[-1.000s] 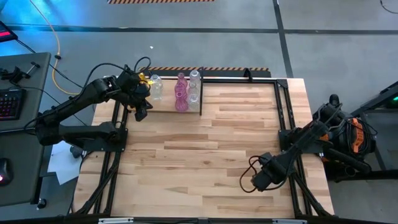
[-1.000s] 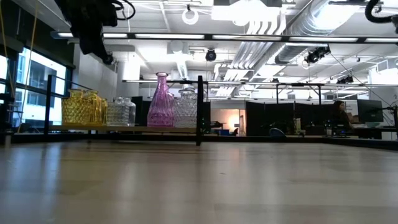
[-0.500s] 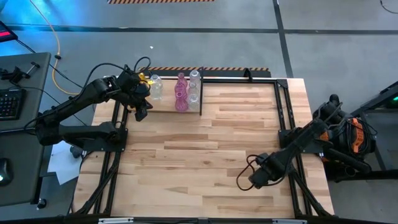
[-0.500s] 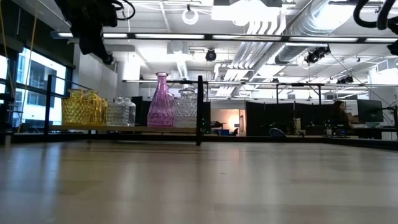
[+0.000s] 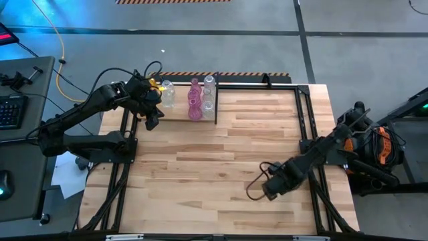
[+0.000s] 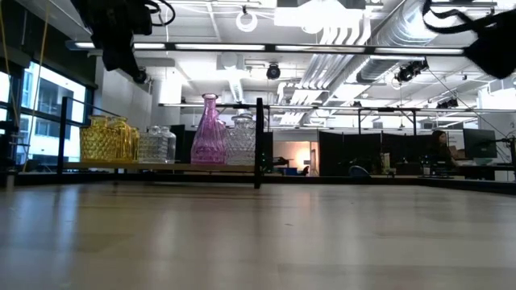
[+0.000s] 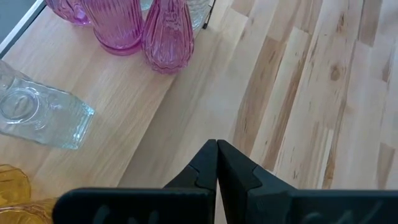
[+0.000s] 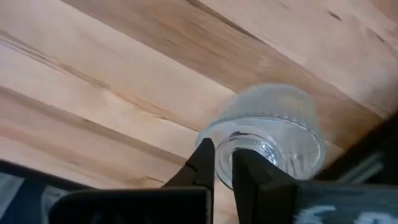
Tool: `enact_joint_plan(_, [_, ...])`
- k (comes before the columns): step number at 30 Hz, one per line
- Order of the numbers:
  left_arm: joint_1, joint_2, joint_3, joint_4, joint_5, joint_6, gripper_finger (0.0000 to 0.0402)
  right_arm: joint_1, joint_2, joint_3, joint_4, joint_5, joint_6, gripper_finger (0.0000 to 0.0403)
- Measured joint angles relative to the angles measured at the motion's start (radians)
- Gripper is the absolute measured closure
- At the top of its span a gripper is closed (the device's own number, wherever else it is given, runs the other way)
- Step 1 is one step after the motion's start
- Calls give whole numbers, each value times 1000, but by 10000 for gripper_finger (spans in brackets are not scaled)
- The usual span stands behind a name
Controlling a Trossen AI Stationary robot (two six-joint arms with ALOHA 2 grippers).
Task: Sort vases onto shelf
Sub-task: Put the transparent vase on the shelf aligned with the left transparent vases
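1. The left gripper (image 5: pixel 151 120) is being held over the near edge of the shelf (image 5: pixel 175 115), at the table's (image 5: pixel 227 161) far left corner; in the left wrist view its fingers (image 7: pixel 200 165) are being pressed together with nothing between them.
2. The right gripper (image 8: pixel 222 163) is being held low over the near right part of the table, and a clear vase (image 8: pixel 268 132) is being seen just beyond the two fingers in the right wrist view.
3. In the high view that gripper (image 5: pixel 267 191) is being seen just inside the table's right frame rail, well apart from the shelf.
4. On the shelf, vases are being shown in a row in the low view: an amber-yellow vase (image 6: pixel 109 138) at the left end, a clear vase (image 6: pixel 156 144) beside it, a tall pink vase (image 6: pixel 209 131) next, and another clear vase (image 6: pixel 240 139) just beside the black divider (image 6: pixel 259 142).
5. In the left wrist view three pink vases (image 7: pixel 168 34) are being seen close together on the pale shelf board, and a square clear vase (image 7: pixel 38 115) is being seen near them.
6. No brand, label or readable writing is being shown on the vases, the shelf or the arms.
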Motion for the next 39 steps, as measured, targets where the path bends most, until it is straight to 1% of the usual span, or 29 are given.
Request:
enact_joint_plan(2, [0,0,0,0,0,-9,402,-41,9,16,4,4,-67,397])
enact_joint_plan(3, [0,0,0,0,0,-10,402,-63,9,24,0,26,-106,396])
enact_joint_plan(8, [-10,0,0,0,0,-18,402,-172,13,83,16,207,-305,400])
enact_joint_plan(12, [-38,0,0,0,0,-42,402,-268,36,132,61,251,-473,400])
enact_joint_plan(15, [-70,0,0,0,0,-62,402,-336,96,185,103,232,-623,400])
enact_joint_plan(18, [-101,0,0,0,0,-86,402,-391,197,283,151,183,-788,400])
enact_joint_plan(20, [-121,0,-2,1,-1,-105,402,-423,276,379,157,156,-893,401])
enact_joint_plan(22, [-140,0,-8,-1,-2,-123,402,-450,355,488,143,155,-993,401])
enact_joint_plan(27, [-197,5,-29,6,-2,-193,402,-506,522,770,52,139,-1201,401])
enact_joint_plan(29, [-229,10,-53,31,-2,-234,402,-526,574,868,34,130,-1267,401])
enact_joint_plan(32, [-280,10,-110,93,-2,-295,401,-556,656,988,17,88,-1337,400])
enact_joint_plan(39, [-418,10,-277,320,-4,-474,402,-592,782,1199,-45,15,-1435,400])
